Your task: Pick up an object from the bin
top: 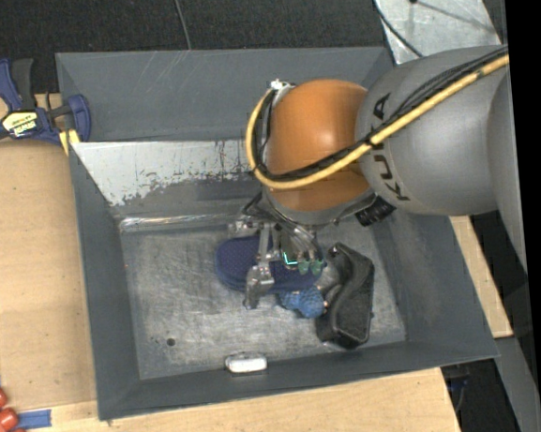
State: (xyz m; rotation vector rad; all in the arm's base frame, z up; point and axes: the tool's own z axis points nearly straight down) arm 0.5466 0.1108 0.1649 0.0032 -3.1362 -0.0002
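1. I am the gripper [291, 291], low over the floor of the grey bin [104, 300], a little right of its middle, under the orange wrist cover [311, 146].
2. My two metal fingers [256, 289] stand spread apart, clamped on nothing.
3. A small bright blue crumpled thing [304, 303] lies on the floor just at my tips, roughly between them.
4. A darker blue rounded thing [234, 261] lies beside my left-of-view finger.
5. A black bulky object [351, 302] lies just to the right of me.
6. A small white oblong piece [247, 362] lies well apart, against the near wall.
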